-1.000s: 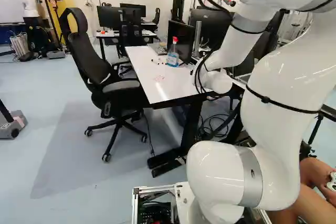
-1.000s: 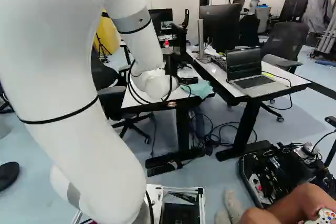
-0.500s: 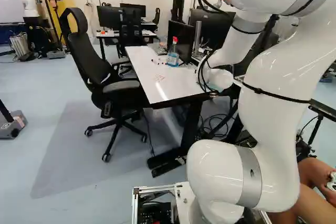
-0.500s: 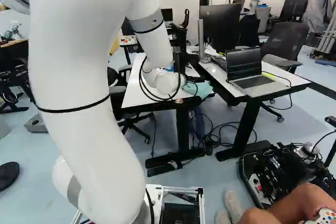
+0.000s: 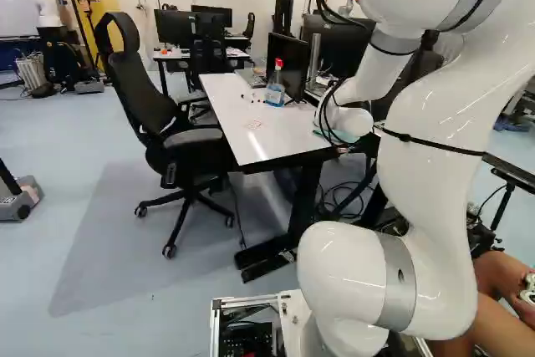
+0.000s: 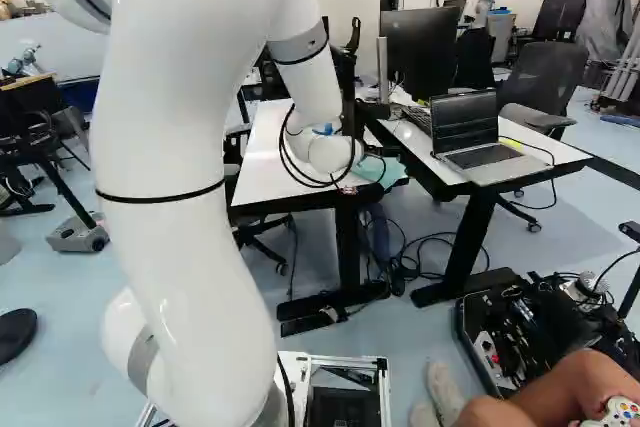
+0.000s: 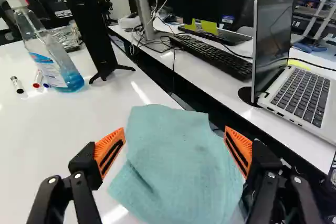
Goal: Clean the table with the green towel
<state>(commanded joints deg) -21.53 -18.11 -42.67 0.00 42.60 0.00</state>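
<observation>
Between parted jaws, green towel (image 7: 181, 166)

The white wrist (image 5: 351, 121) hides the hand (image 7: 175, 136); a bit of green towel (image 5: 320, 133) peeks out beside it. Beyond, a spray bottle (image 5: 275, 91) stands on the counter (image 5: 242, 140); well left of the hand, a black chair (image 5: 138, 81).

Looks like matt, slightly rough cloth on the green towel (image 7: 176, 174), toward twelve o'clock from the gripper (image 7: 175, 140). Shows ribbed and matt on the orange pads (image 7: 107, 156). Gleams smooth and glossy across the white table (image 7: 47, 129) at nine, clear and plastic-looking on the spray bottle (image 7: 52, 59) at ten, silvery and metal-like on the laptop (image 7: 302, 123) at two. Shines smooth and glossy on the arm's white shell (image 5: 439, 173).
</observation>
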